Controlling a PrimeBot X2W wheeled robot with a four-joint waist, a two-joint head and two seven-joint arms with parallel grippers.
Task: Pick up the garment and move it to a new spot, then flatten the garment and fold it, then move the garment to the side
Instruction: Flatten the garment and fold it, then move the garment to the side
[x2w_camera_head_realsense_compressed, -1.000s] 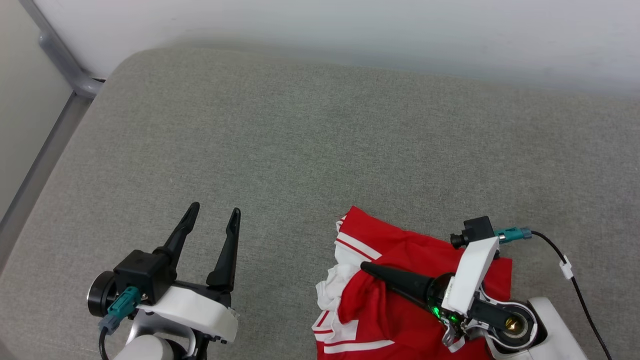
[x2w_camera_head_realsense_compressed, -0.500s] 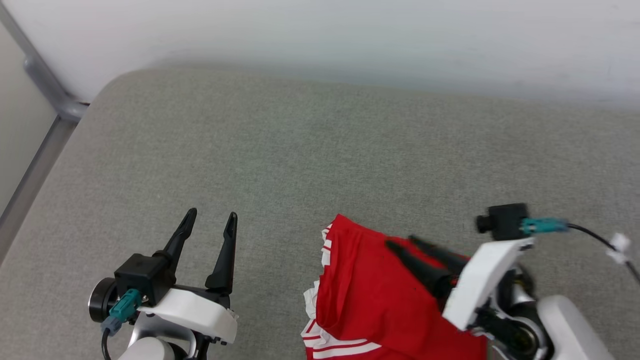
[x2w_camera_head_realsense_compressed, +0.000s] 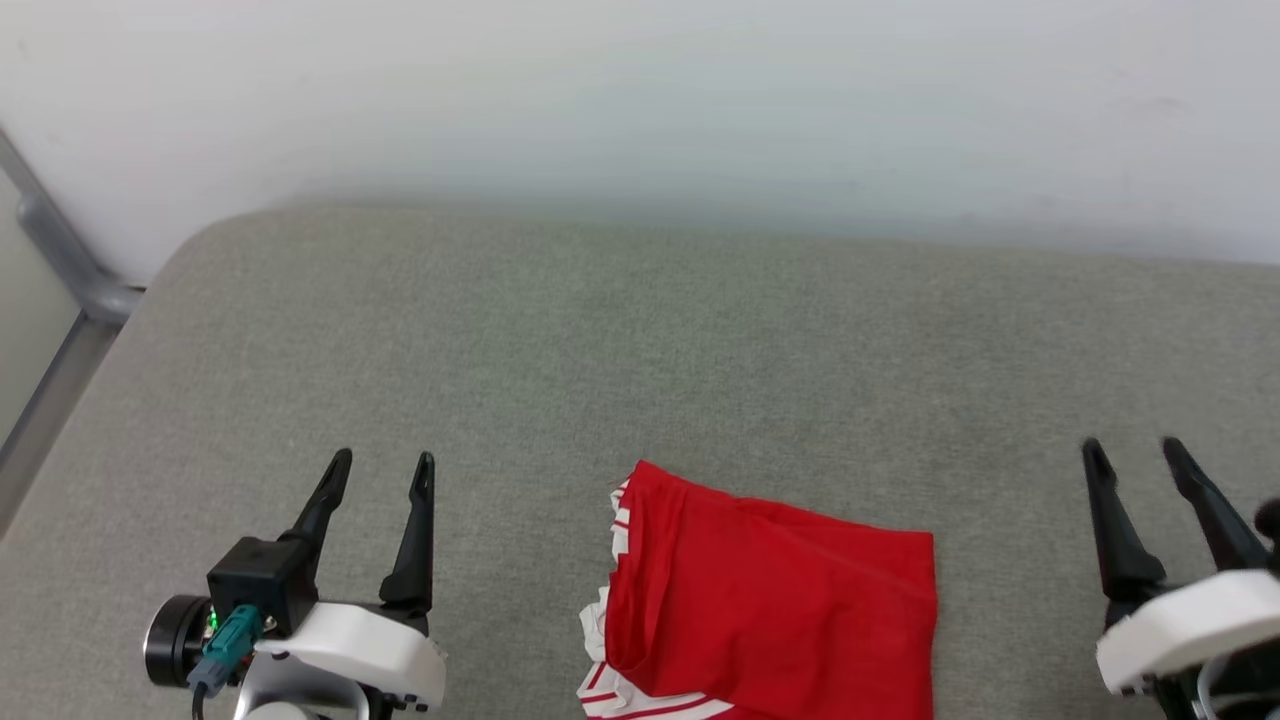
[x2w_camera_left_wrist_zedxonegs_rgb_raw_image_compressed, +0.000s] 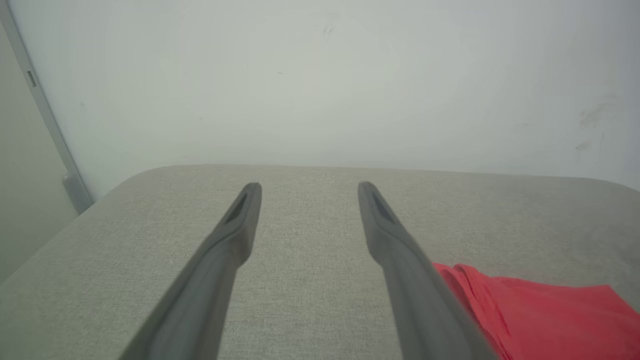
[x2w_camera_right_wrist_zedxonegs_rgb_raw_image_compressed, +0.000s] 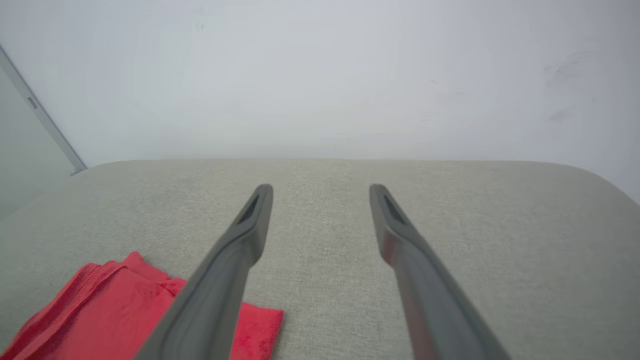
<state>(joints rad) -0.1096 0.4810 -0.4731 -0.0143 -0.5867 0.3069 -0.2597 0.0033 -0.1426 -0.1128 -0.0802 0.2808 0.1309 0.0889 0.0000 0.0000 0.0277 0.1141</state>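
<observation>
Lying folded, garment (x2w_camera_head_realsense_compressed: 770, 590) flanked by left gripper (x2w_camera_head_realsense_compressed: 384, 457), right gripper (x2w_camera_head_realsense_compressed: 1131, 444), both released; open cushion (x2w_camera_head_realsense_compressed: 640, 330) seen to far edge.

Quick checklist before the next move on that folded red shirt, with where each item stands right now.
1. Left gripper open, nothing between its fingers: ok.
2. Right gripper open and apart from the garment: ok.
3. Garment lying folded on the cushion, between the two grippers: ok.
4. Fold edges tidy: not ok, white striped trim pokes out along the garment's left side.
5. Garment's near edge: cannot tell, the head view cuts it off at the bottom.
6. Cushion surface beside the garment to slide it onto: ok, it stretches wide on both sides.
</observation>
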